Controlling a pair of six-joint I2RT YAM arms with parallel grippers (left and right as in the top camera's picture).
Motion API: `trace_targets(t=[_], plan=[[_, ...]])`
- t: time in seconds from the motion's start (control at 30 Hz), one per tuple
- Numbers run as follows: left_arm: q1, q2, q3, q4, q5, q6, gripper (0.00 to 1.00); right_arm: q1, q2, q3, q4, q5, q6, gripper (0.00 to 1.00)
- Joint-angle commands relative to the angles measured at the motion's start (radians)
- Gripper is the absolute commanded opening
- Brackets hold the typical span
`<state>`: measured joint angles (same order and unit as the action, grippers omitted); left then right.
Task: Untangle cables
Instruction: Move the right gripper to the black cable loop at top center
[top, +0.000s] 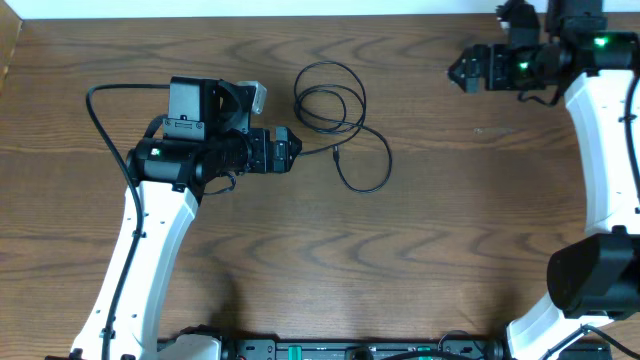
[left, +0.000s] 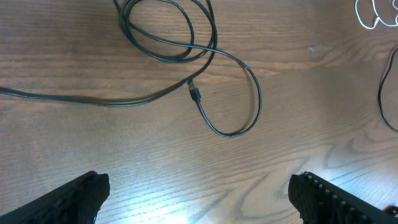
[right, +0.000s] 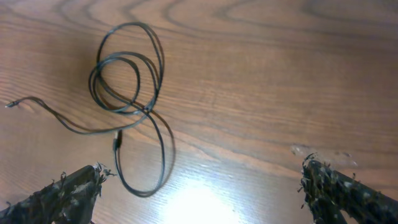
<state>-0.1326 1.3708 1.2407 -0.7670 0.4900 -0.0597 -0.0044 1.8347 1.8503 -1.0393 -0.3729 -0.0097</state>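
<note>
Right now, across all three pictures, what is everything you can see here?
table: one, brown wood, fills every view
black cables: two, black, one loosely looped near the table's middle, nothing touching it, the other at the right edge of the left wrist view
white cable: one, white, only a loop shows at the far corner of the left wrist view
scuff mark: one, pale, on the wood right of the looped black cable
left arm: one, white and black, left side
right arm: one, white and black, right side
left gripper: one, black, open and empty, beside the looped black cable
right gripper: one, black, open and empty, far right corner
</note>
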Motion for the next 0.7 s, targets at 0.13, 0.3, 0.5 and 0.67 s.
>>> trace_targets(t=[0.13,0.3,0.5,0.67], plan=[[0.003,0.002,0.012,-0.003,-0.008,-0.006,0.98,0.055,0.0,0.008,0.026,0.026,0.065,0.99],[0.003,0.002,0.012,-0.003,-0.009,-0.005,0.98,0.058,0.0,0.002,0.018,0.023,0.065,0.99],[0.003,0.002,0.013,0.032,-0.008,-0.005,0.98,0.07,0.0,-0.007,0.016,0.023,0.064,0.99],[0.005,-0.021,0.014,0.042,-0.009,-0.005,0.98,0.079,0.0,-0.007,0.022,0.023,0.064,0.99]])
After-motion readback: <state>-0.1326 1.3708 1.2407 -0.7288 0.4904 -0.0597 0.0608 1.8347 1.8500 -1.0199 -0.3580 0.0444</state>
